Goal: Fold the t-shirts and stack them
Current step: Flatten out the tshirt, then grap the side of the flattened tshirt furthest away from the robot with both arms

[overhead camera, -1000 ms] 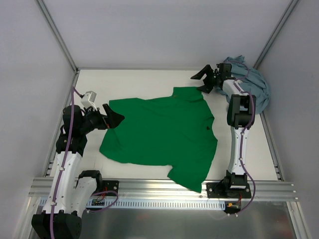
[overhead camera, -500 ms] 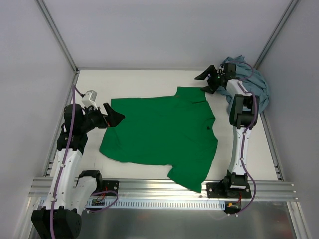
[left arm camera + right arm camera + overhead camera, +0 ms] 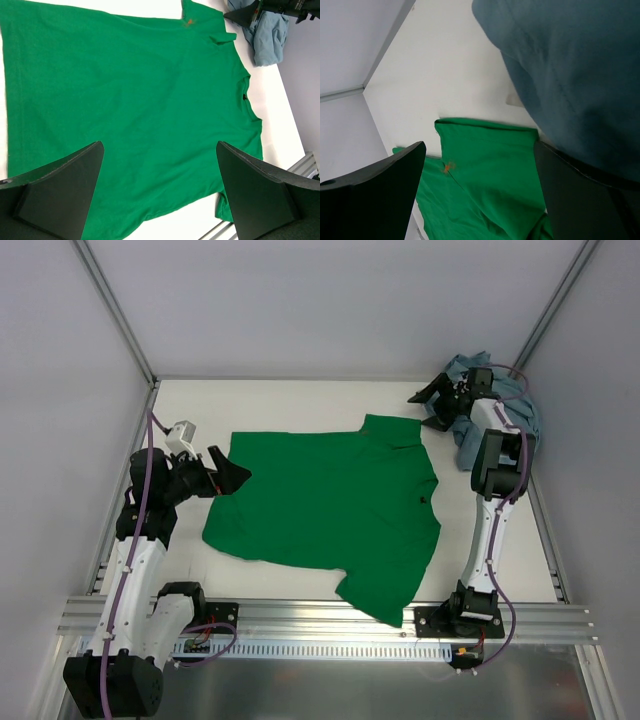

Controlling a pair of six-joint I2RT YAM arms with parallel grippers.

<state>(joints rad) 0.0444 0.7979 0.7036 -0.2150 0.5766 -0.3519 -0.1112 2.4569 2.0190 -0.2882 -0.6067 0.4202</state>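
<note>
- Green t-shirt (image 3: 330, 505): spread flat on the white table (image 3: 300, 405), about mid-table. The neck opening faces right and the hem faces left. One sleeve reaches the near table edge; the other points to the far right, with its edge turned over.
- Marking: a small orange mark (image 3: 187, 22) sits on the far sleeve, too small to read.
- Blue-grey t-shirt (image 3: 270, 40): bunched in a heap in the far right corner, just beside the green shirt's far sleeve.
- Left gripper (image 3: 157, 165): jaws spread wide and holding nothing. It hangs above the hem end of the green shirt, at the left side of the table.
- Right gripper (image 3: 480, 155): jaws spread wide with nothing between them. It is at the far right, over the gap between the two shirts. Blue-grey cloth lies close against one finger; contact cannot be told.
</note>
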